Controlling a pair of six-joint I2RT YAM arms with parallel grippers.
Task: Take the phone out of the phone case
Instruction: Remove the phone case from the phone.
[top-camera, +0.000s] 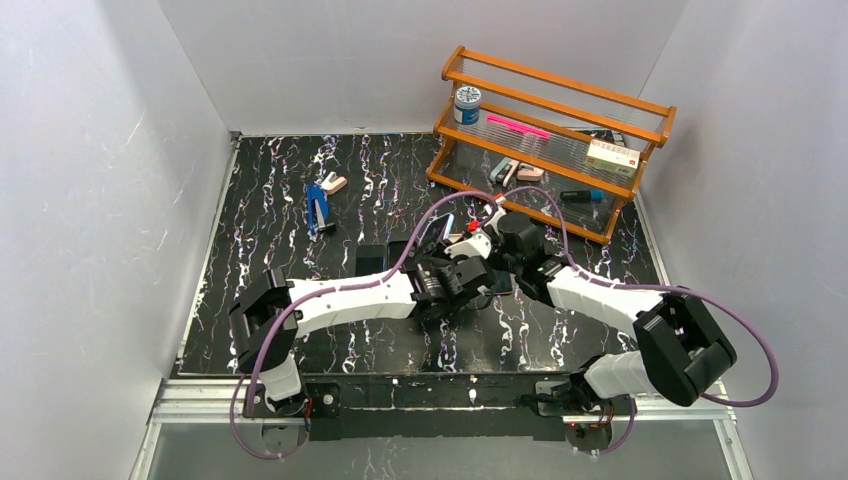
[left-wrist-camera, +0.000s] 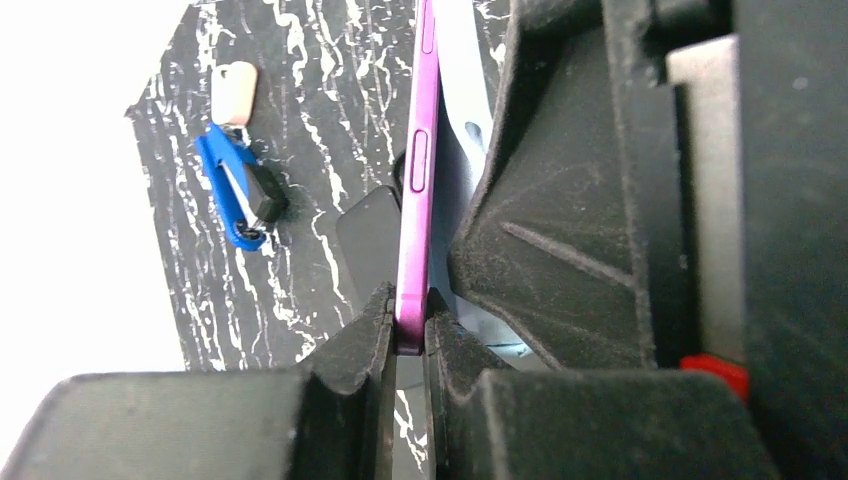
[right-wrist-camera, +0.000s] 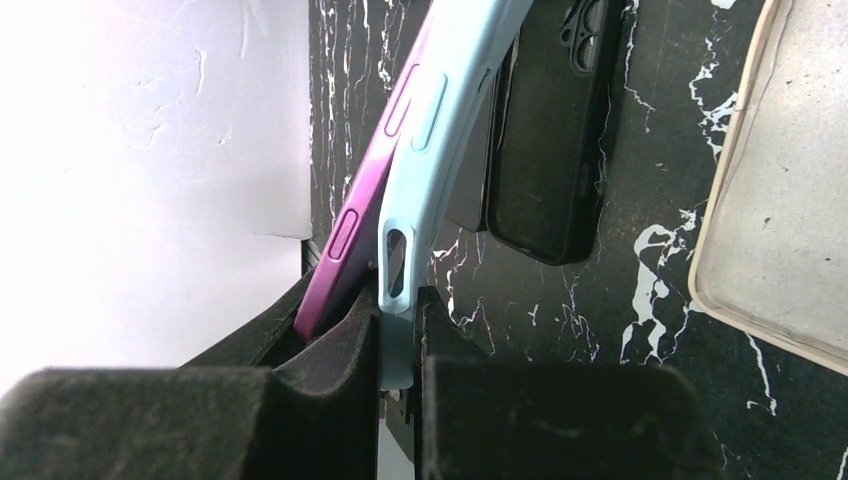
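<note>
At the far left of the black, white-veined table (top-camera: 262, 236), a blue stapler (top-camera: 318, 210) is lying beside a small peach-coloured stapler (top-camera: 336, 184). Right of them, an empty black case (right-wrist-camera: 545, 130) is lying flat on the table, hollow side up.

At the middle, the two arms are meeting over the table. The left gripper (left-wrist-camera: 408, 335) is pinching the lower edge of the purple phone (left-wrist-camera: 418, 170), its jaws drawn in tight so that both pads are pressing the thin metal side. The phone is standing on edge, lifted off the table and tilting out of the light blue phone case (right-wrist-camera: 440, 110); its lower end is standing clear of the case while its upper part is lying against the case.

Just to the right, the right gripper (right-wrist-camera: 398, 335) is clamping the bottom rim of the phone case, jaws nearly closed on it.

Farther right, a clear case (right-wrist-camera: 785, 190) is lying flat. At the back right, a wooden rack (top-camera: 565, 83) is holding a round tin (top-camera: 467, 103), a pink marker (top-camera: 518, 126) and a white box (top-camera: 612, 157) whose red print is showing too small to read.
</note>
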